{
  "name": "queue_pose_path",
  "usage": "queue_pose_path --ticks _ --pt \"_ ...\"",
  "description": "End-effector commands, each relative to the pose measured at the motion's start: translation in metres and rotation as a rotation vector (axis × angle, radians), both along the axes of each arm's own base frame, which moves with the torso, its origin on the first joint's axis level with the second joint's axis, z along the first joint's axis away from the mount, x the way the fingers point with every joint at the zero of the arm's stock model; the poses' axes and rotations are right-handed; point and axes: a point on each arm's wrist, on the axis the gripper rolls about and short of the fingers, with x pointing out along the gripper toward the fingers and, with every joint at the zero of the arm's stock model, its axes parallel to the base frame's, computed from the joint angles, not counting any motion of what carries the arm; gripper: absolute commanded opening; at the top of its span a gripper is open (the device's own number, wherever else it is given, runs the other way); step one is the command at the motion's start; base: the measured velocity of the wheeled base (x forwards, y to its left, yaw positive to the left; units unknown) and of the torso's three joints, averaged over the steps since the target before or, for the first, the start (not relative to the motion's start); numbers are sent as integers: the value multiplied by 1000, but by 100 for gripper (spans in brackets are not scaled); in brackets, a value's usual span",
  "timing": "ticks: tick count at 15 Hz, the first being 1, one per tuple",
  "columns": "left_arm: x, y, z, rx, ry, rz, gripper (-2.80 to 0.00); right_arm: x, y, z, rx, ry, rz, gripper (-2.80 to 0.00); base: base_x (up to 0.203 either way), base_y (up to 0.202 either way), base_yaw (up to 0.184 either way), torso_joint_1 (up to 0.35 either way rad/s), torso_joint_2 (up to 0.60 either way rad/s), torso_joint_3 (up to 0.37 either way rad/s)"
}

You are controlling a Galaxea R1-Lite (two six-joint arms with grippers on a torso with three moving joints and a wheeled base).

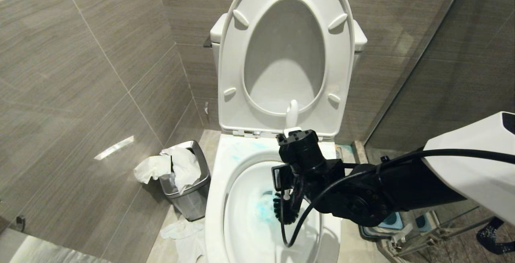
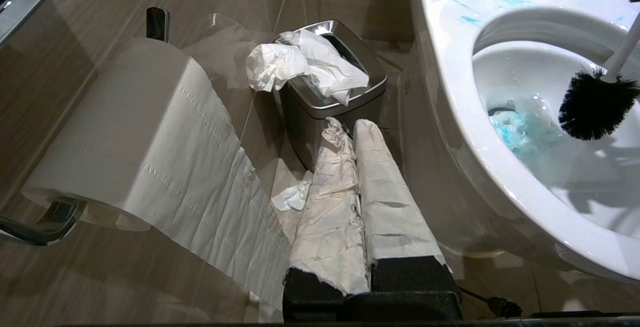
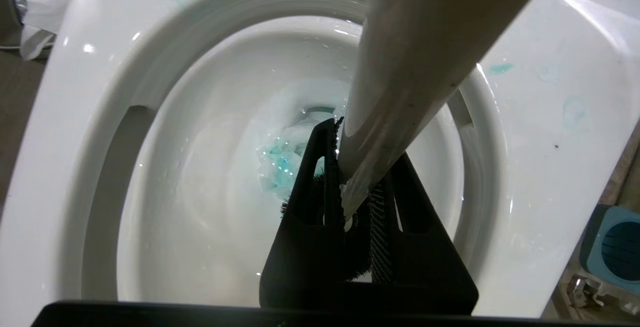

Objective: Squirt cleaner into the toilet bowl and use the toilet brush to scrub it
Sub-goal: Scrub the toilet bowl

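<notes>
Head view: right tool [image 1: 286, 195] grips toilet brush [image 1: 292, 113]; bin [image 1: 189, 198] beside bowl [image 1: 219, 186], bristles perhaps touching cleaner [image 1: 263, 208].

Dim overhead light, glary porcelain

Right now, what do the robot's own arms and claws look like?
The right arm has a glossy white shell, black joints and a loose black cable. Its right claw has black triangular slotted fingers. The left claw has black fingers wrapped in wrinkled white tape.

A white-shelled right arm [image 1: 470, 166] with black wrist and looped cable is seen; the left gripper [image 2: 352, 132] fingers are wrapped in white paper.
</notes>
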Motion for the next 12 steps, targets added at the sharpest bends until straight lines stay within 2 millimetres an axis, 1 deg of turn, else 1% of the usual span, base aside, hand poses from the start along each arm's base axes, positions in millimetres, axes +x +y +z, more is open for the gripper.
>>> queue_pose_path --ticks 1,5,12 --pt "0 0 0 0 0 0 -280 0 6 3 9 -16 6 -280 0 0 0 0 0 0" --pt "0 0 0 0 0 0 -280 14 21 -11 7 -19 6 -280 0 0 0 0 0 0" --pt "0 0 0 0 0 0 -280 43 49 -55 15 -38 7 -280 0 0 0 0 0 0"
